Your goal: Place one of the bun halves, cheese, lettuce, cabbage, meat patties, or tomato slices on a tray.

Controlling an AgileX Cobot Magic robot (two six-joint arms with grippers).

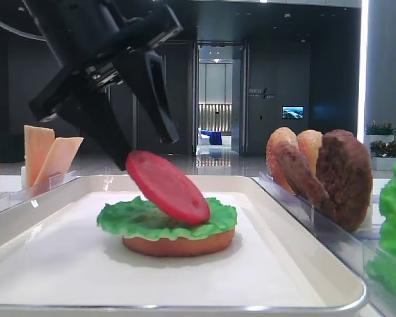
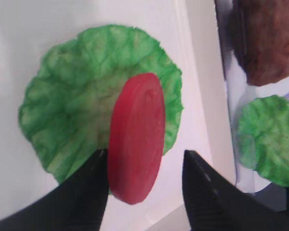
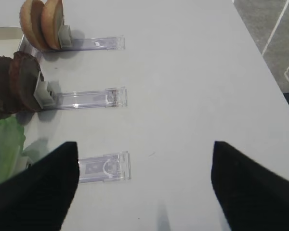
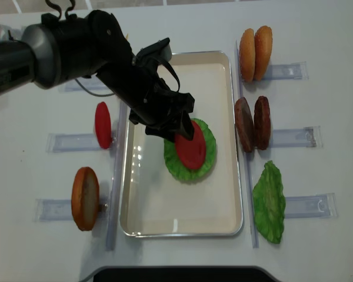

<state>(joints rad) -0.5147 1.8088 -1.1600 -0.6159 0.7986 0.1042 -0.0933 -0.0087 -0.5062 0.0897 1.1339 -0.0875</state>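
A red tomato slice (image 1: 167,187) (image 2: 137,137) (image 4: 191,150) lies tilted on a green lettuce leaf (image 1: 138,221) (image 2: 72,110) that covers a bun half (image 1: 178,244) in the middle of the white tray (image 1: 303,264) (image 4: 141,205). My left gripper (image 1: 148,148) (image 2: 145,159) (image 4: 176,126) hangs open right over the slice. The slice's raised edge leans against one finger, and a clear gap separates it from the other. Off to the right, my right gripper (image 3: 145,144) is open over bare table with nothing between its fingers.
Right of the tray, clear holders (image 3: 103,168) carry two bun halves (image 4: 256,53) (image 3: 41,21), two meat patties (image 4: 252,123) (image 3: 17,82) and a lettuce leaf (image 4: 269,202) (image 2: 269,139). Left of it stand a tomato slice (image 4: 103,124), a bun half (image 4: 85,198) and cheese (image 1: 46,155).
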